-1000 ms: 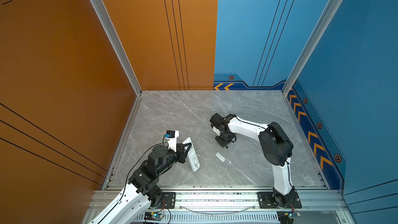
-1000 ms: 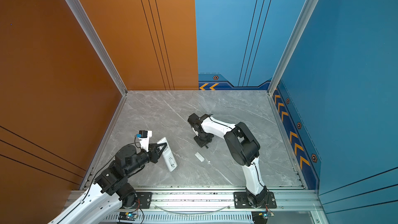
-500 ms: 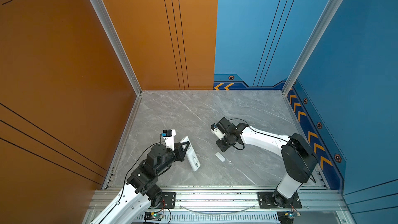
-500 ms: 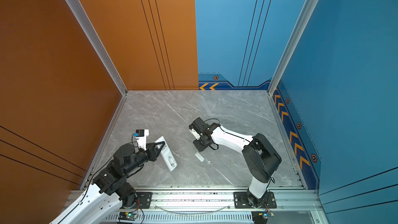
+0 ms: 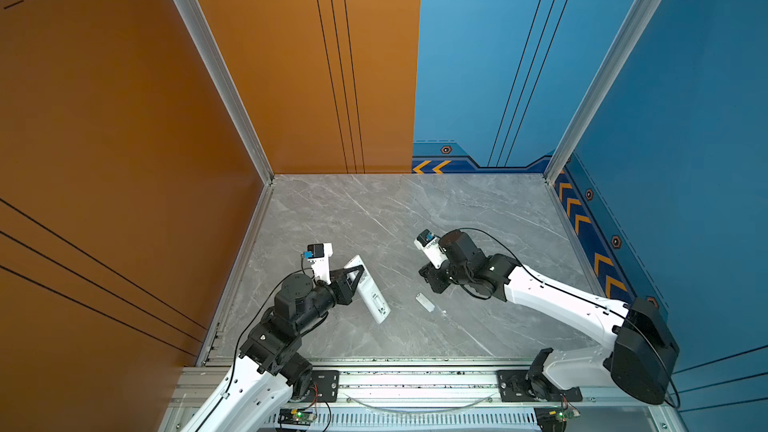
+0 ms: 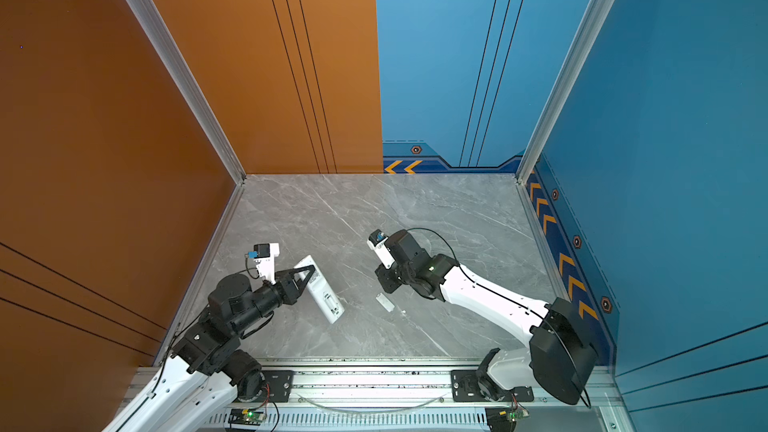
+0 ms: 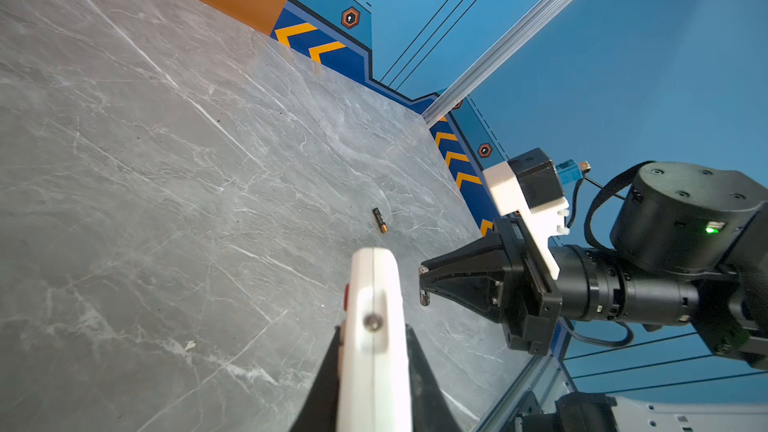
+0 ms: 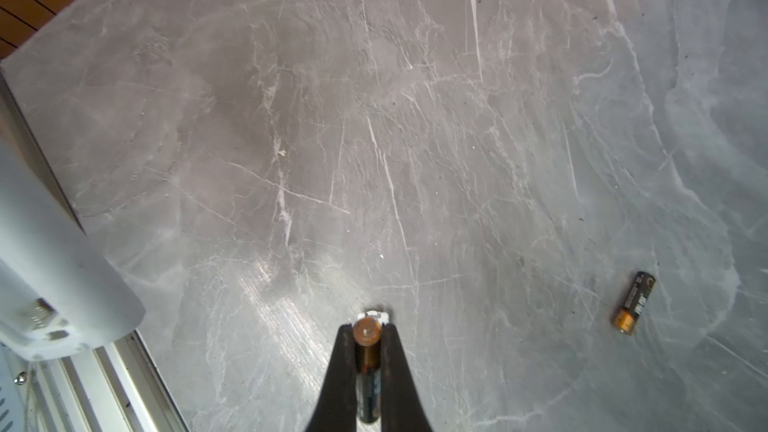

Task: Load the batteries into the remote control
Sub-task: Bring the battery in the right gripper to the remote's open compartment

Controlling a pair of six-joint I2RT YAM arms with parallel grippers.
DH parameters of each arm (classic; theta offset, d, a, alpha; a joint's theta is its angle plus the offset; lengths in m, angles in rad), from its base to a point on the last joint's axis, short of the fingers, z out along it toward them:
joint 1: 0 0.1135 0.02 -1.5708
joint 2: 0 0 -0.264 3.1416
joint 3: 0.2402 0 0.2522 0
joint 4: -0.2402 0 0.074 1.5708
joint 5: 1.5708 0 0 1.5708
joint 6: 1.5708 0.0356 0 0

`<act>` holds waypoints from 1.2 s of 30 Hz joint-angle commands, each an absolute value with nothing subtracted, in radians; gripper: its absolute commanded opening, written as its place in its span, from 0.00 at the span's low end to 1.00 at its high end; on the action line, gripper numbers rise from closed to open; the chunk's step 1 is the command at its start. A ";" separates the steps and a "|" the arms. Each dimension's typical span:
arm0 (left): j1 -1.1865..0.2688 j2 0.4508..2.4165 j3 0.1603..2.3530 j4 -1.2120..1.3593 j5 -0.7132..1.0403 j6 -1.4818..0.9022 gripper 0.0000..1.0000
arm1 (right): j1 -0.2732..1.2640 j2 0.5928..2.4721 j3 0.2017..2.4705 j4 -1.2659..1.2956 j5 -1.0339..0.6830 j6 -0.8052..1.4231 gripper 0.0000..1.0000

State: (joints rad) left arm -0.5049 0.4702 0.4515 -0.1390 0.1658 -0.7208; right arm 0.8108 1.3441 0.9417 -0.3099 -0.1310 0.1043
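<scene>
The white remote control (image 5: 370, 295) (image 6: 322, 295) is held by its far end in my left gripper (image 5: 354, 277) (image 6: 306, 273), back side up, at the table's left front. In the left wrist view the black fingers (image 7: 328, 371) press both sides of the remote (image 7: 374, 326). My right gripper (image 5: 432, 282) (image 6: 388, 282) (image 8: 367, 330) is shut on one of the batteries (image 8: 367, 367), copper end forward, and hangs low over the table, right of the remote. A second battery (image 8: 633, 303) (image 7: 380, 220) lies loose on the table.
A small white flat piece (image 5: 424, 302) (image 6: 384, 302) lies on the grey marble table (image 5: 395, 218) between the two grippers. Orange and blue walls close three sides. A metal rail (image 5: 415, 380) runs along the front edge.
The right arm has stretched out low to the right, and its gripper has risen with the battery. The left gripper has shifted a little with the remote.
</scene>
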 commanded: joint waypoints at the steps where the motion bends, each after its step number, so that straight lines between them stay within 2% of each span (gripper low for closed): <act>1: -0.481 0.468 0.460 -0.044 0.253 -0.766 0.00 | 0.824 1.278 0.899 -0.223 -0.138 0.129 0.00; 12: -0.427 0.500 0.460 0.034 0.350 -0.806 0.00 | 0.910 1.085 0.810 -0.139 -0.139 0.115 0.00; 30: -0.319 0.577 0.386 0.351 0.589 -0.851 0.00 | 0.965 1.056 0.784 0.009 -0.257 0.082 0.00; 36: -0.300 0.600 0.374 0.410 0.610 -0.882 0.00 | 0.985 1.072 0.795 0.017 -0.284 0.058 0.00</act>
State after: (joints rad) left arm -0.3122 0.5949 0.3916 0.3225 0.5617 -0.8585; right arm 0.9745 1.0790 0.7895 -0.0193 -0.2520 0.0845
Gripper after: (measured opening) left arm 0.197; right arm 0.066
